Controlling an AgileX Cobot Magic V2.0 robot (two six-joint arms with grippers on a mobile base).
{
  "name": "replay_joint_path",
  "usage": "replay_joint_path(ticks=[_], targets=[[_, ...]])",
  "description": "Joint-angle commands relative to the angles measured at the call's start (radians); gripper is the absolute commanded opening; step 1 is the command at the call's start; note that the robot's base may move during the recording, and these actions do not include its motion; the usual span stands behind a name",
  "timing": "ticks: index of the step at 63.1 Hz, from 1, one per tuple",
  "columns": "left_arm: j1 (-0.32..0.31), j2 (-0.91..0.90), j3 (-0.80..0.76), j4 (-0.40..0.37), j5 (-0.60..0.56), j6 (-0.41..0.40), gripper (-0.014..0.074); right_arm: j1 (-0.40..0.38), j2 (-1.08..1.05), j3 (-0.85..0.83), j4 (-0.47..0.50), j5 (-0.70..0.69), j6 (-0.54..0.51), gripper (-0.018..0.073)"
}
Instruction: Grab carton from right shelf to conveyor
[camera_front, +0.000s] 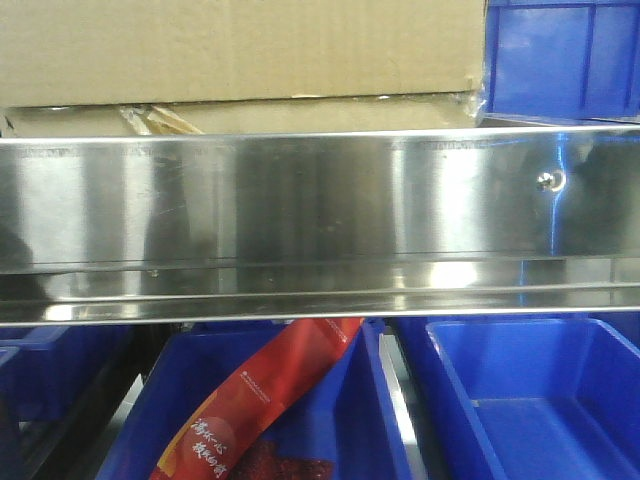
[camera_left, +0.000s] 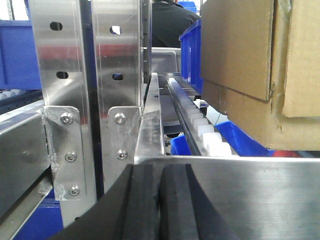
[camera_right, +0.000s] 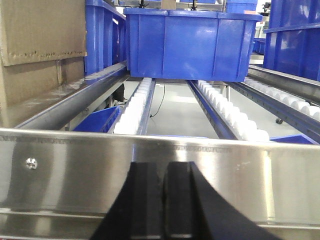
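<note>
Carton (camera_front: 240, 50) on shelf (camera_front: 300, 200), ahead between left gripper (camera_left: 160, 172), right gripper (camera_right: 163, 170)

Warehouse picking area: stainless-steel shelf (camera_front: 300, 215), white roller lanes (camera_right: 134, 112) at mid-frame, blue plastic bins (camera_right: 192, 45) across the top.

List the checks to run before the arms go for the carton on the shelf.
1. Load present: ok; the carton sits on the shelf, behind its front rail.
2. Left claw open: not ok; the left claw is shut, empty.
3. Right claw open: not ok; the right claw is shut, empty.
4. Claws at the carton: not ok; both sit before the rail.
5. Room beside the blue bin: cannot tell; it stands right next to the carton.
6. Path to the conveyor: cannot tell; not all in view.
</note>
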Motion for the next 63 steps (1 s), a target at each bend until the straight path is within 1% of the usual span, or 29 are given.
replay_joint_path(ticks=[1, 41, 52, 59, 63], targets=[[-0.004, -0.004, -0.002, -0.004, -0.015, 0.002, 0.0002, 0.0, -0.003, 0.0, -0.01, -0.016, -0.007, -0.0075], [-0.004, -0.004, -0.002, -0.002, -0.02, 0.002, 0.0002, 0.0, -0.003, 0.0, -0.01, -0.025, -0.007, -0.0075], [-0.004, -0.004, -0.002, -0.002, -0.022, 0.002, 0.0002, 0.0, -0.003, 0.0, -0.01, -0.064, -0.007, -0.0075], [-0.004, -0.004, -0.002, -0.002, -0.051, 0.002, 0.0002, 0.0, -0.003, 0.0, -0.01, -0.089, -0.007, -0.0075], [-0.004, -0.004, -0.002, 0.002, -0.087, 0.002, 0.0002, 0.0, -0.003, 0.0, -0.01, -0.089, -0.007, -0.0075]])
